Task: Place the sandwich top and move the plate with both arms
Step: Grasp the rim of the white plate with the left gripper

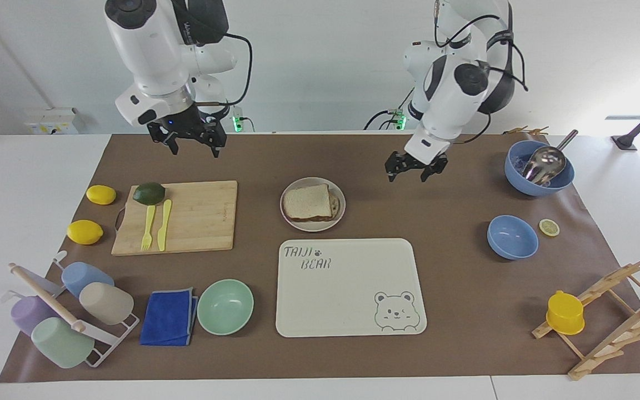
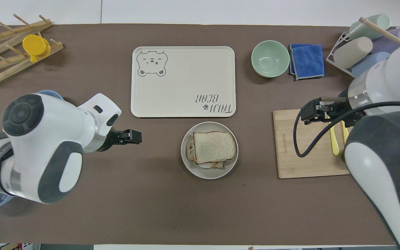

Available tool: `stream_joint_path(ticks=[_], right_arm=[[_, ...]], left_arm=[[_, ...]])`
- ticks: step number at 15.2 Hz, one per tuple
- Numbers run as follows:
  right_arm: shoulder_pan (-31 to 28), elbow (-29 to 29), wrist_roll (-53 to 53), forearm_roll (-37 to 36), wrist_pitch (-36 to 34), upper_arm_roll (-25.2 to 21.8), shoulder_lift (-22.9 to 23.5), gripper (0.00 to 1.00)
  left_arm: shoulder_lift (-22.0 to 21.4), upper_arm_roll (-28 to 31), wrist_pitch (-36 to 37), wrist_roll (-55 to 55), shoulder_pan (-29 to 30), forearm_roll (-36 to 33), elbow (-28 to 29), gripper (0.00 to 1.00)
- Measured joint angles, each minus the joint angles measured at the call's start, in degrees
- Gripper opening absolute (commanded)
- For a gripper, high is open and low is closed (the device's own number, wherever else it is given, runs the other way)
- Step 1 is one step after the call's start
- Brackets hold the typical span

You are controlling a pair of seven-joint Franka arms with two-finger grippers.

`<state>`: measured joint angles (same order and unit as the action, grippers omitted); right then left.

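**Speckled bread rests on the plate, both grippers up and empty**

Speckled and brown-crusted, the sandwich top (image 1: 309, 200) lies flat on the stacked slices beneath it, all of it sitting on the plate (image 1: 287, 213). The plate stands on the brown mat of the tabletop (image 1: 453, 311), just beside the bear-print tray (image 1: 348, 300) and nearer to the robots than it.

The right gripper (image 1: 189, 137) hangs in the air over the mat, above the edge of the wooden cutting board (image 1: 203, 216) that lies nearer the robots; its fingers are spread apart and hold nothing. On that board lie a yellow fork (image 1: 147, 228), a yellow knife (image 1: 163, 225) and a dark green avocado (image 1: 149, 193).

The left gripper (image 1: 415, 166) hovers over bare mat between the plate and the blue bowl holding a metal scoop (image 1: 539, 166). Its fingers appear to be parted, though from this angle the gap is hard to judge, and it carries nothing.

Neither gripper touches the plate or the bread.
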<state>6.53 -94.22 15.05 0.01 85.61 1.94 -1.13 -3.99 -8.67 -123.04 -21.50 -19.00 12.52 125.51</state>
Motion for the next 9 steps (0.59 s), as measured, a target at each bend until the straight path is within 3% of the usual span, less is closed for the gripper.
stream_joint_path(ticks=[3,9], right_arm=[[-3.43,0.07,-5.82,0.00,-2.41,-0.97,0.07,1.00],[-4.47,-0.15,-11.86,0.00,-2.50,-4.62,-0.28,1.00]], left_arm=[[3.80,-0.12,-8.76,-1.56,-5.44,3.96,4.09,0.99],[10.54,-0.06,-18.19,-1.61,-9.47,10.83,4.95,0.77]])
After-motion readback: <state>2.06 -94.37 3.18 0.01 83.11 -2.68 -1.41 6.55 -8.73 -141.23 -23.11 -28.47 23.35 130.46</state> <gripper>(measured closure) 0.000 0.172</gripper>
